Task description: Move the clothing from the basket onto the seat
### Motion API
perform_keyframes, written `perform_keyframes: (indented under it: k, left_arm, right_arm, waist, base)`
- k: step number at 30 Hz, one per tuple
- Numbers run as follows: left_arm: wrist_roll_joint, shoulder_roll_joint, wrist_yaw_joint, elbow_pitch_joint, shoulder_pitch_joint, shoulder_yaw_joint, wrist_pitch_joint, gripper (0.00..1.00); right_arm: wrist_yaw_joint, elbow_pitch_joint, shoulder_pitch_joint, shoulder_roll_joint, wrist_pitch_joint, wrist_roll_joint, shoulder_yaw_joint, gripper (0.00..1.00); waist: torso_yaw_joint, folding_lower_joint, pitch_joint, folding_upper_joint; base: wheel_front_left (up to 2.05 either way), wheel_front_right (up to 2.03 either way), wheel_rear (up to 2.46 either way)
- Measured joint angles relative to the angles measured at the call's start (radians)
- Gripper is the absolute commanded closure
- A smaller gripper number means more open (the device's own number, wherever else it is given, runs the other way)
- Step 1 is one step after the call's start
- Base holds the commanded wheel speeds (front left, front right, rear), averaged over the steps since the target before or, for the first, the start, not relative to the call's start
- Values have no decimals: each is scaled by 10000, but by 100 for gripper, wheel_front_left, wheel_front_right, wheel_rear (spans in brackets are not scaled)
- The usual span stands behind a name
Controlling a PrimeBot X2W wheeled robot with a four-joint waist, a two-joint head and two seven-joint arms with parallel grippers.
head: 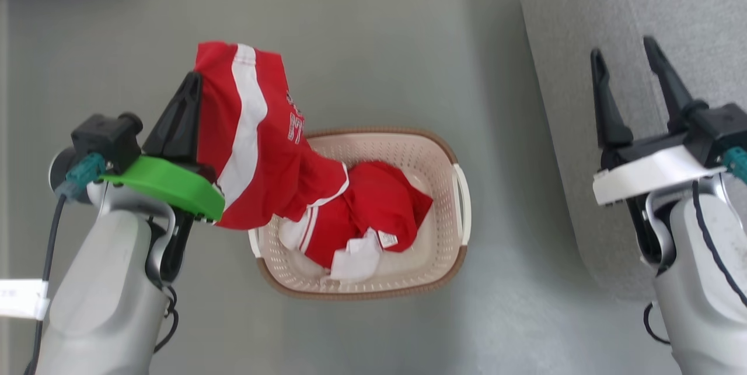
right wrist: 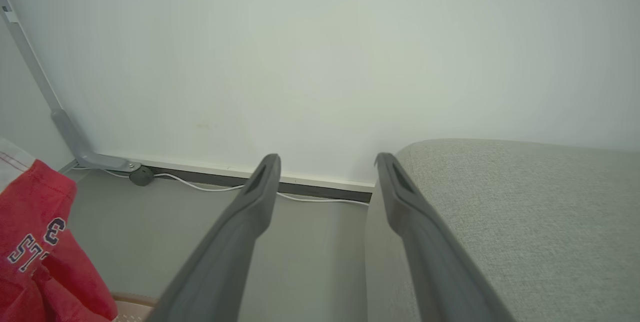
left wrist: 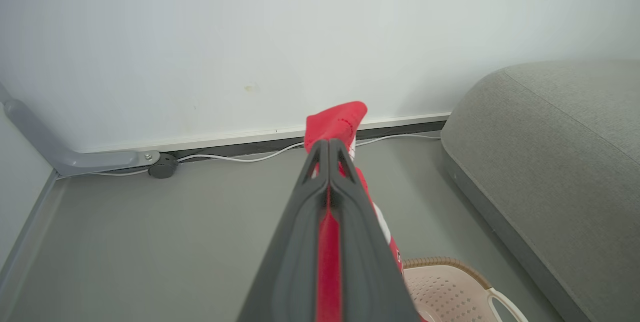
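Note:
My left gripper (head: 195,80) is shut on a red garment with a white stripe (head: 251,130), lifted above the floor left of the basket (head: 449,246); its lower end still trails into the basket. In the left wrist view the fingers (left wrist: 345,202) pinch the red cloth (left wrist: 335,119). A second red garment with white trim and a small label (head: 373,211) lies inside the basket. My right gripper (head: 624,66) stands open over the edge of the grey seat (head: 583,13), holding nothing; its fingers (right wrist: 255,197) show spread apart beside the seat (right wrist: 525,202). The lifted garment (right wrist: 35,242) appears at the left.
The basket stands on a grey floor (head: 379,42) between my arms. A white cable (left wrist: 235,157) and a grey bracket (left wrist: 75,156) run along the wall's base beyond it. The seat's rounded edge (left wrist: 475,187) lies to the right of the basket.

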Motion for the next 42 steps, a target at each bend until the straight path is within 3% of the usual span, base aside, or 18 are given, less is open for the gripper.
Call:
perform_keyframes:
  k: [21,32,42]
  left_arm:
    - [-104,0,46,-94,2337,90,0,100]
    - [-104,-2,48,-840,2803,-276,247,100]
    - [-102,-173,48,-1885,2804,-857,667,100]
  right_arm:
    - [307,1103,1888,77,2,295,587,0]
    - [453,1325,2009,399,2,385,3001,0]
    - [453,1285,1318,610,2,880,6036,0]
  waist:
    - [289,0,-3030,0]
    - [294,-1,-4311,0]
    - [543,-1,-4473,0]
  base:
    - [0,0,0]
    - [0,0,0]
    - [0,0,0]
